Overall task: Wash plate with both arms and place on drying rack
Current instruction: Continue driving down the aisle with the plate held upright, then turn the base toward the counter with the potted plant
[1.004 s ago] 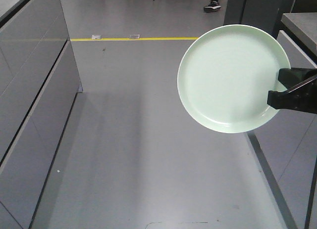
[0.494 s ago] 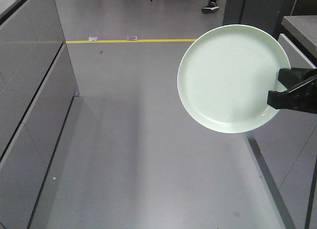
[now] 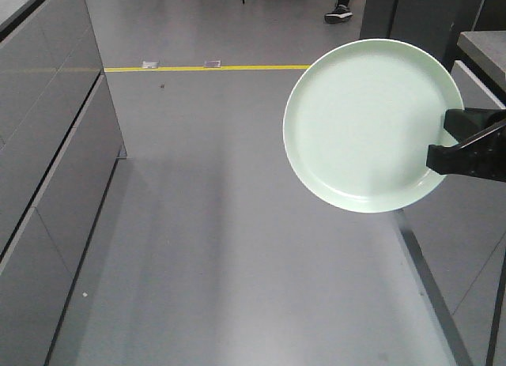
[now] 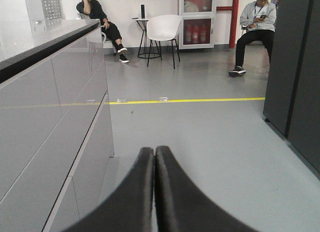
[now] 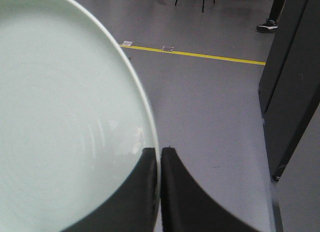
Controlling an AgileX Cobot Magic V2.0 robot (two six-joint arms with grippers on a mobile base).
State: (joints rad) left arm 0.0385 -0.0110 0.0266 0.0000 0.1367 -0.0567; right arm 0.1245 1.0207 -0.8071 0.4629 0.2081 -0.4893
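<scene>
Plate [image 3: 364, 125], rim clamped in your right gripper [image 5: 160, 151]. Only your left wrist view shows the left gripper [image 4: 154, 150], jaws pressed together.

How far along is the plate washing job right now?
Done: the right hand is shut on the plate at its rim, holding it up over the floor. In hand: just that hold; the left hand is shut and empty. Left: washing and racking, neither visibly begun.
</scene>
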